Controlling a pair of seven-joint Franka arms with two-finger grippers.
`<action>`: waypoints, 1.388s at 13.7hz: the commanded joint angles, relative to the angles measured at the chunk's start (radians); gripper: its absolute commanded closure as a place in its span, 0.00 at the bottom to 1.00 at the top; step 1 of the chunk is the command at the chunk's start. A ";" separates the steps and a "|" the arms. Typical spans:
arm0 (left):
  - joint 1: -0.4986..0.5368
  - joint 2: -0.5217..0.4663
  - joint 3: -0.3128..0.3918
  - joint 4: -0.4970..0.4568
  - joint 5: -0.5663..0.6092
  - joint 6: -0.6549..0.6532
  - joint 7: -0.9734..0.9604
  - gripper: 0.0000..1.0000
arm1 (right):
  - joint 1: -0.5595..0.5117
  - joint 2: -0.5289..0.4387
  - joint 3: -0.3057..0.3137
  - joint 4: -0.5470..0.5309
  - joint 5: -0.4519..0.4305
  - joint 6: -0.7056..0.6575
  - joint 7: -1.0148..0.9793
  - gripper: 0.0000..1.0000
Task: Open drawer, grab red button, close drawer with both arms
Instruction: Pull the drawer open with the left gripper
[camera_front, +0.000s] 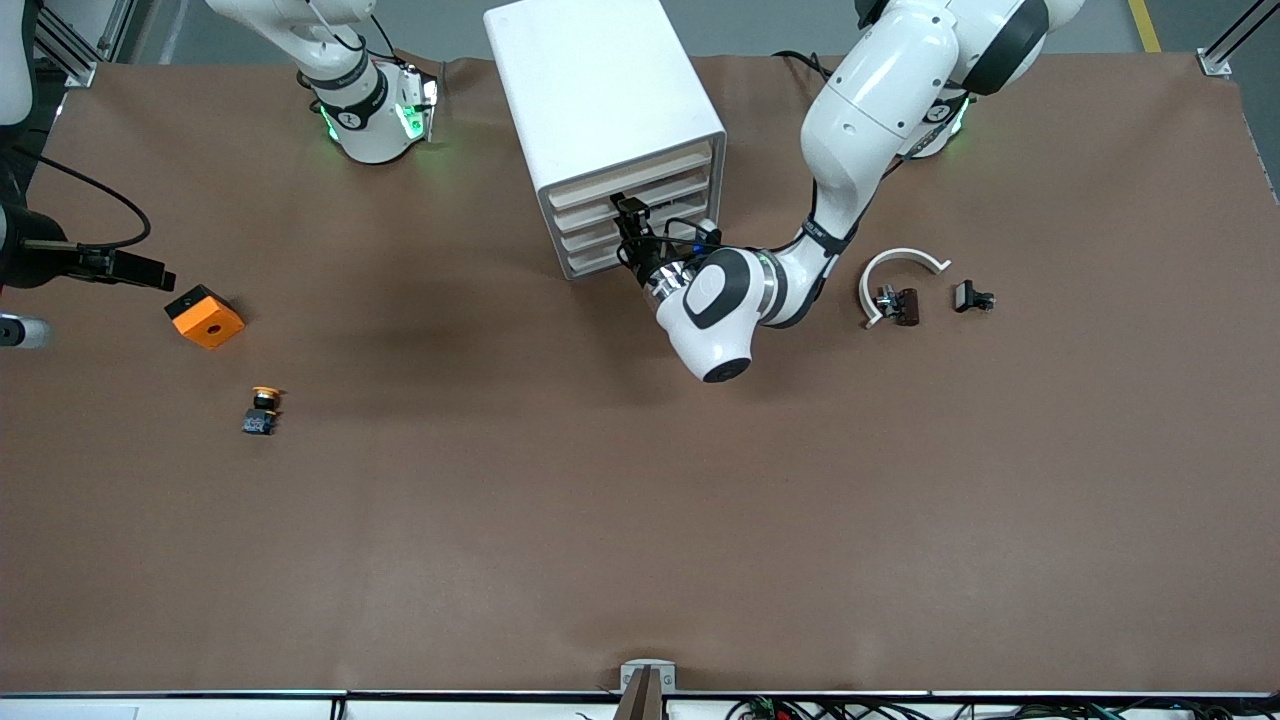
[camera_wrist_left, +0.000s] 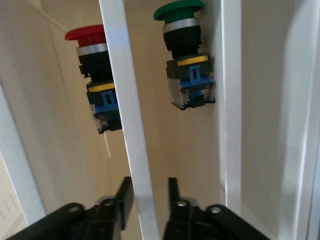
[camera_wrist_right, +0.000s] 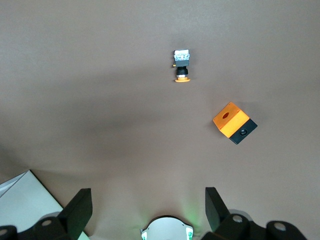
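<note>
A white cabinet with several stacked drawers stands between the arm bases, all drawers pushed in. My left gripper is at the drawer fronts. In the left wrist view its fingers sit closed in around a white bar of a drawer front, one of them touching it. The red-capped button shows inside, past that bar. My right gripper hangs open and waits over the table at the right arm's end, with nothing between its fingers.
A green-capped button sits beside the red one. An orange block and a yellow-capped button lie under the right gripper. A white curved piece and small dark parts lie toward the left arm's end.
</note>
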 joint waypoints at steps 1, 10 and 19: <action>0.002 0.011 0.000 0.010 0.011 -0.020 -0.013 1.00 | -0.007 0.010 0.001 0.019 0.010 -0.010 -0.002 0.00; 0.085 0.011 0.012 0.030 0.005 -0.017 -0.004 1.00 | -0.004 0.010 0.001 0.019 0.011 -0.010 -0.001 0.00; 0.148 0.036 0.043 0.107 0.005 -0.002 0.015 0.98 | 0.049 0.008 0.007 0.025 0.011 -0.013 0.271 0.00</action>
